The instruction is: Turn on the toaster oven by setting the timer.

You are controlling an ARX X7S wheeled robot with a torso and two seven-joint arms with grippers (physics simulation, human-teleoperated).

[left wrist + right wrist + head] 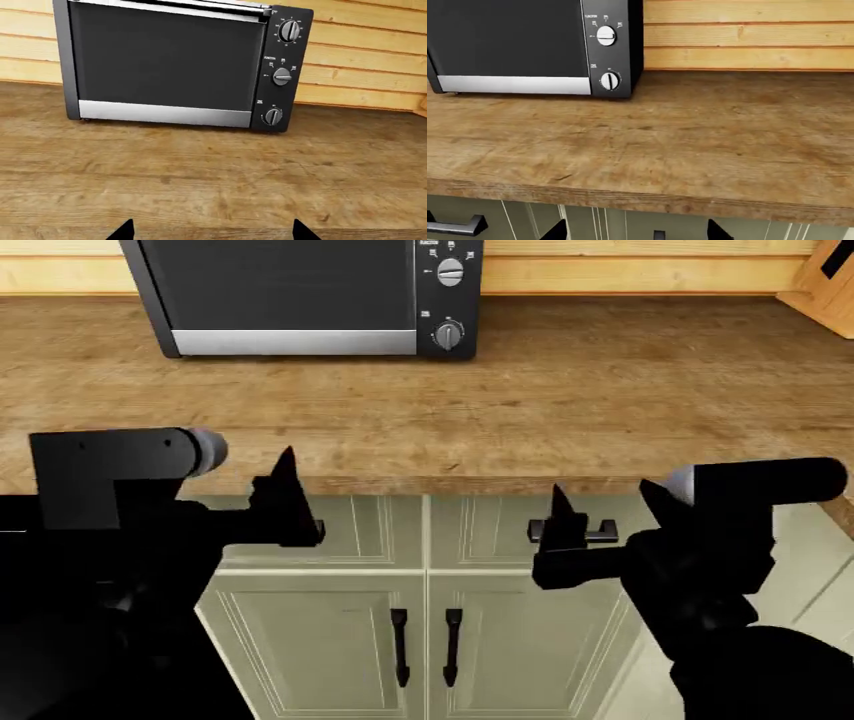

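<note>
Wooden plank walling runs behind a wood-grain countertop (574,390), and pale green cabinet doors (334,630) with dark bar handles sit below its front edge. At the back of the countertop stands the toaster oven (167,55), a black box with a dark glass door, a silver strip along the door bottom, and a column of three round knobs on its right-hand panel. The timer (273,116) is the lowest knob, ringed by white ticks, its pointer close to upright; it also shows in the head view (447,335) and in the right wrist view (610,81). Above it sits the FUNCTION knob (282,77), and above that a larger numbered knob (289,31).

The left gripper (284,502) hangs at the counter's front edge, well short of the oven, with the timer ahead of it and off toward its right. Its two fingertips (123,231) stand wide apart in the left wrist view, with nothing between them. The right gripper (601,510) hangs in front of the cabinet doors, below the counter's edge, the timer well ahead of it and to its left. Its fingertips (715,231) are likewise spread wide and empty. A light wooden object (830,290) stands at the far right of the counter, mostly cut off by the frame.
</note>
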